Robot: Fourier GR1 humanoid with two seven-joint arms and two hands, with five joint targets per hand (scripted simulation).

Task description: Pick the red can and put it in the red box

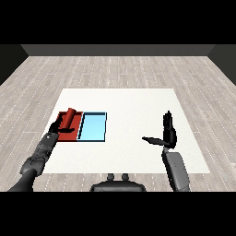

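The red can (69,119) lies tilted over the red tray (69,135) at the left of the table. My left hand (57,126) is at the can's lower end with its fingers curled round it. Part of the hand is hidden behind the can. My right hand (168,132) stands upright over the right side of the table, far from the can, fingers straight and thumb stretched out to the left, holding nothing.
The light blue tray (92,127) lies right beside the red tray, touching its right edge. The white table (133,106) stretches wide between the trays and my right hand. A wooden floor surrounds the table.
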